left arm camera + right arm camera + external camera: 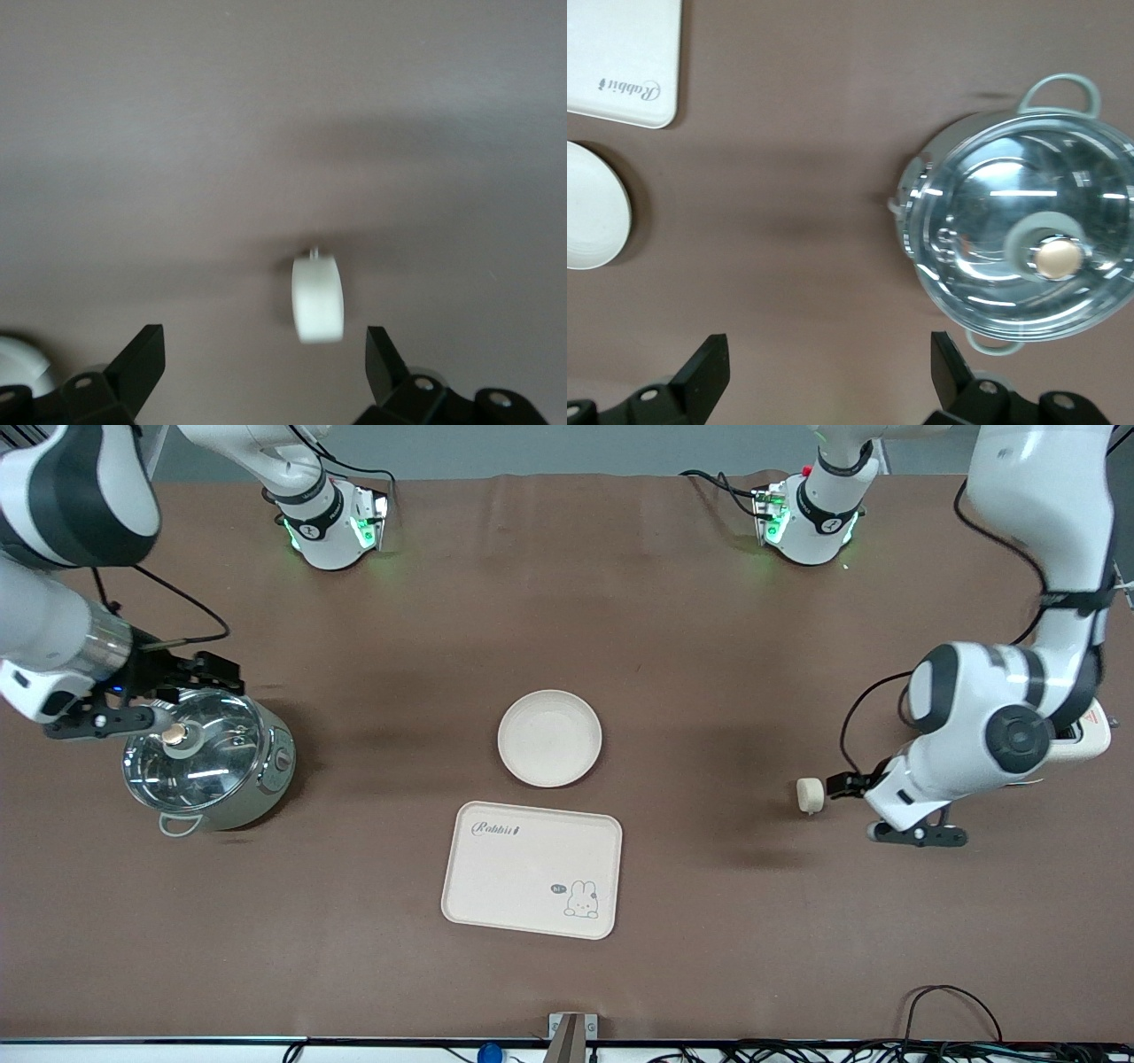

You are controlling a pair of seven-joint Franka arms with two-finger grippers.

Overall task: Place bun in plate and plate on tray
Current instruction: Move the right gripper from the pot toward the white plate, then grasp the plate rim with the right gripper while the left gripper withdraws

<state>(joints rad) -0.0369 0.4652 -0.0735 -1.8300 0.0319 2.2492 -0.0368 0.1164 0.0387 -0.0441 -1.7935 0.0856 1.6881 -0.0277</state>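
I see the bun (810, 794) lying on the table (673, 646) toward the left arm's end, just ahead of the left gripper (266, 363), whose fingers are spread and touch nothing. The plate (549, 738) sits mid-table, bare, with the tray (532, 868) just nearer the camera (not touching). My right gripper (828, 372) hangs released by the lidded pot (208, 766).

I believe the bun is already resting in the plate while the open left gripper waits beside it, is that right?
Not quite. The bun lies on the bare table toward the left arm's end, apart from the empty plate, as the front view shows. The left gripper is indeed open beside it.
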